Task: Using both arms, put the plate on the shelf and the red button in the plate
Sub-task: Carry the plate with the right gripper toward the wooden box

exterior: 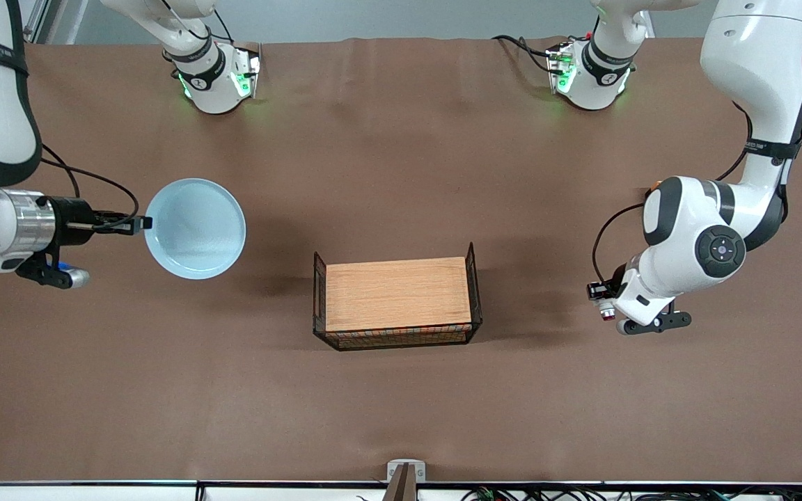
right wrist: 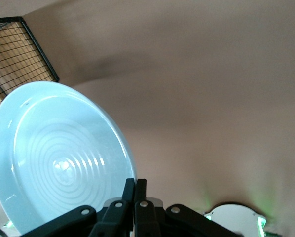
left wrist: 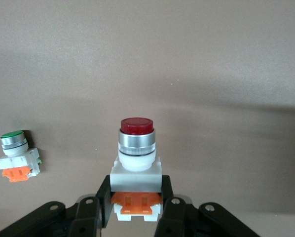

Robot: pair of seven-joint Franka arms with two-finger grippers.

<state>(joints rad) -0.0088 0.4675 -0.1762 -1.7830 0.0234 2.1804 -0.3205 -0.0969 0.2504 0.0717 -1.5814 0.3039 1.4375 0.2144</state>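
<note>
Now I am gripping the pale blue plate (exterior: 195, 228) by its rim with the right pincer (exterior: 142, 223), at middle left of the front frame, level for carrying. The left pincer (left wrist: 136, 205) is clamping the red button (left wrist: 136, 163) by its base, cap clear, above the worktop (exterior: 401, 417), ready for the plate.

The plate (exterior: 195, 228) is pale blue with a pattern of rings in its middle, and the tabletop (exterior: 401, 390) is plain brown. The red button (left wrist: 136, 163) has a red cap, a silver ring, a white body and an orange bottom, while the other button (left wrist: 18, 156) has a green cap (with the same white and orange below). The tray (exterior: 397, 293) is light wood with black wire mesh ends, and both arms are white with black bands, each with a black tool, left (left wrist: 136, 210) and right (right wrist: 134, 197).
</note>
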